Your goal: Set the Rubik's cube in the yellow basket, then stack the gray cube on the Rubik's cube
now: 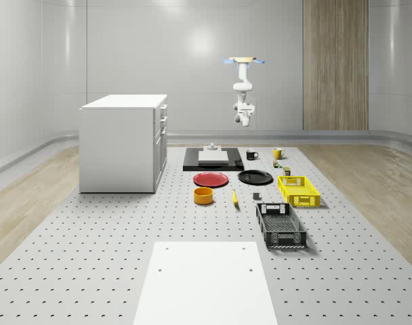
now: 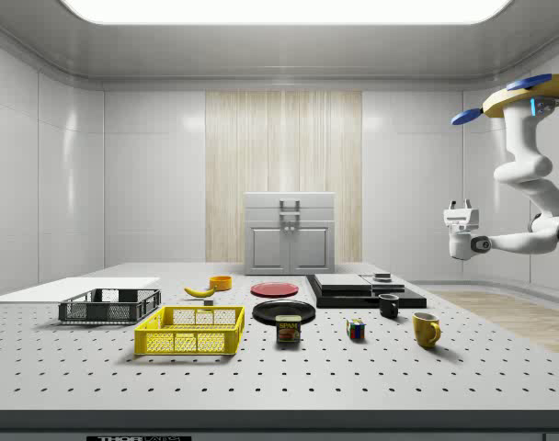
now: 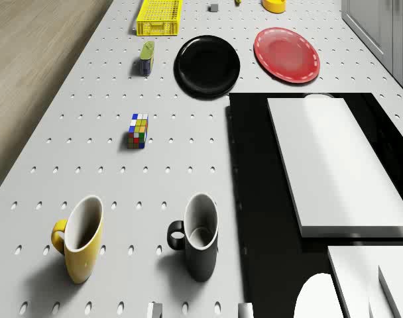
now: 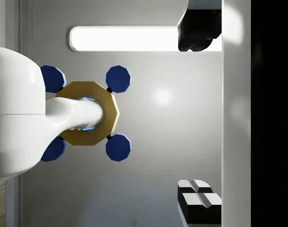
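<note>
- Whole-scene view: the drone hovers high over the far end of the perforated grey desk, arm hanging, pincer above the black slab; the yellow mesh basket and black mesh crate both look empty.
- Side view: the pincer points upward, holding nothing; how far it is open I cannot tell. The multicoloured Rubik's cube sits on the desk between a labelled can reading "SPAM" and a yellow mug.
- Drone view: the small gray cube lies near the basket; the yellow mug and a black mug are empty.
- Wrist view: the drone's gold underside and blue rotors.
</note>
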### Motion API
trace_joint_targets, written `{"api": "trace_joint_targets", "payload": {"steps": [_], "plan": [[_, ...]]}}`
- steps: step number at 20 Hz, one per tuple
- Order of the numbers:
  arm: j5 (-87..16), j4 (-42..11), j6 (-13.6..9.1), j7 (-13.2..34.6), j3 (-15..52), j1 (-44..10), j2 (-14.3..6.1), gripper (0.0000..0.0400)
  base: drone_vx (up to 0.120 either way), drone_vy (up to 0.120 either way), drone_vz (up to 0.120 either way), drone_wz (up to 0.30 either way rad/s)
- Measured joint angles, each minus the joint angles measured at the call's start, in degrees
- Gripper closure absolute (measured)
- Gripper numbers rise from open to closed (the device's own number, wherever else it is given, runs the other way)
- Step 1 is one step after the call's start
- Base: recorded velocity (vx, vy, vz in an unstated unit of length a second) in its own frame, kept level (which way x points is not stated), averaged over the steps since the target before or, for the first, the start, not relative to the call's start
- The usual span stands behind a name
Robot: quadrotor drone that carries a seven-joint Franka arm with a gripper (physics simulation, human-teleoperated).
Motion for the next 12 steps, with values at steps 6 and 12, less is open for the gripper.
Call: {"api": "trace_joint_targets", "payload": {"steps": [6, 12], "plan": [[0.1, 7.3, -5.6, -0.1, 0.1, -0.2, 1.4, 0.0, 0.113, 0.12, 0.0, 0.0], [0.1, 13.5, -9.3, -0.1, 0.1, -0.3, 3.7, 0.0, 0.12, 0.12, 0.0, 0.0]]}}
